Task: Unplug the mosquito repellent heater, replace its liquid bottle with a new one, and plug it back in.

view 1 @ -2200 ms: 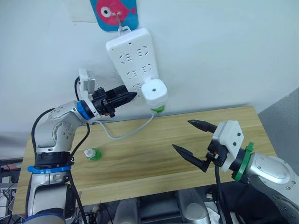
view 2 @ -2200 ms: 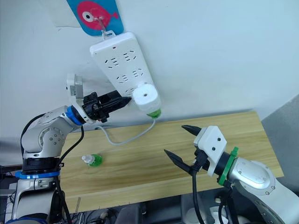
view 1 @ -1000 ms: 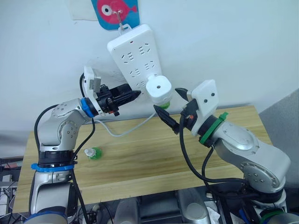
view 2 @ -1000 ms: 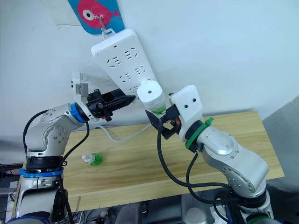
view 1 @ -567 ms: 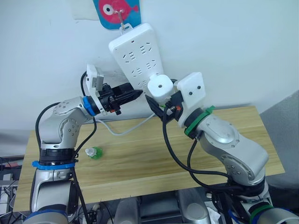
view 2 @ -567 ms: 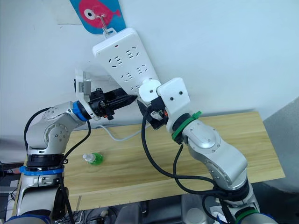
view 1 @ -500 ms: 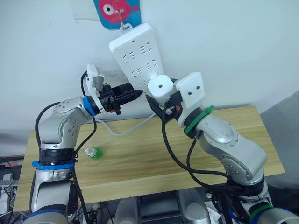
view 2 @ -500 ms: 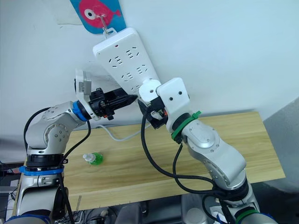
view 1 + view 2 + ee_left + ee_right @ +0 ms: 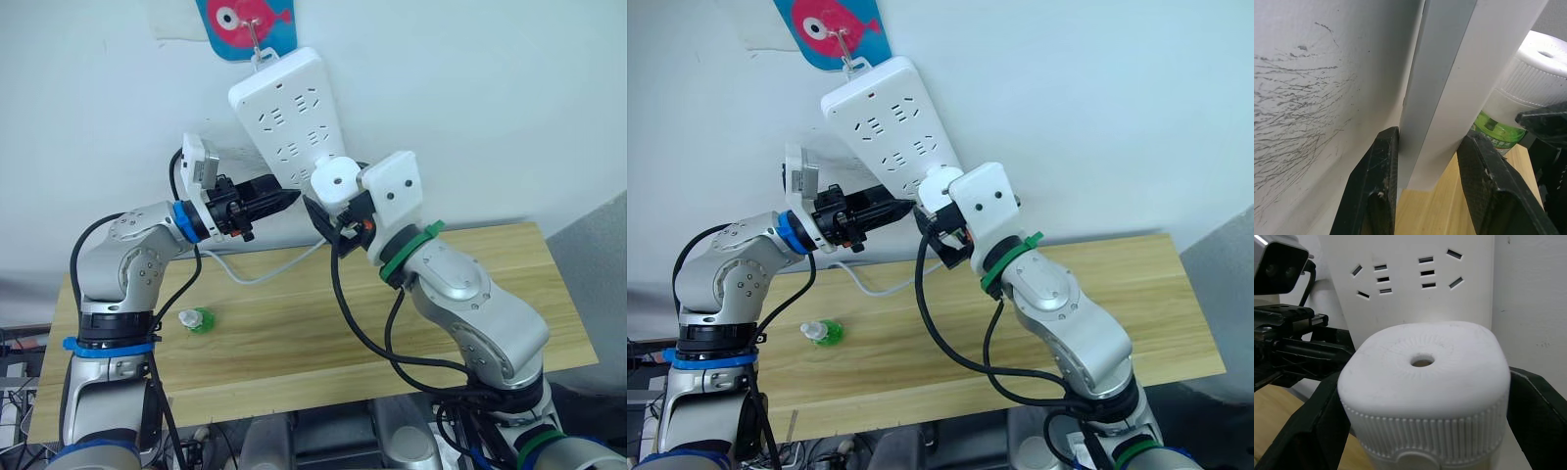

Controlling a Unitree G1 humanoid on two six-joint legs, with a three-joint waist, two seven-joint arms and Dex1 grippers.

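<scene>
— Where is the right tool (image 9: pixel 1422 396)?

— Up at the wall, around the heater (image 9: pixel 1425 382). In the right wrist view one black finger (image 9: pixel 1312 426) stands at each flank of the white body, with the round vent hole facing the camera. The fingers are spread about as wide as the heater; whether they press on it or just sit beside it, I cannot tell.

— And the heater itself?

— Plugged into the low end of the strip (image 9: pixel 289 113), which hangs tilted on the wall from a hook on a blue plaque with a pink fish (image 9: pixel 245 24). Its bottle (image 9: pixel 1493 132) shows green under the white shell in the left wrist view.

— The left tool (image 9: pixel 1427 191)?

— It comes in from the left and holds the strip's lower edge — one finger (image 9: pixel 1376 186) between the strip and the wall, the other on the strip's front face, both close against the plastic. It appears shut on it.

— Where is the new bottle (image 9: pixel 197 321)?

— Standing on the tabletop (image 9: pixel 294 333), near its left end, well apart from both tools. Green body, white cap on top.

— Anything else?

— The strip's white cord (image 9: pixel 265 274) loops down from its low end along the far edge of the tabletop, toward the left.
</scene>
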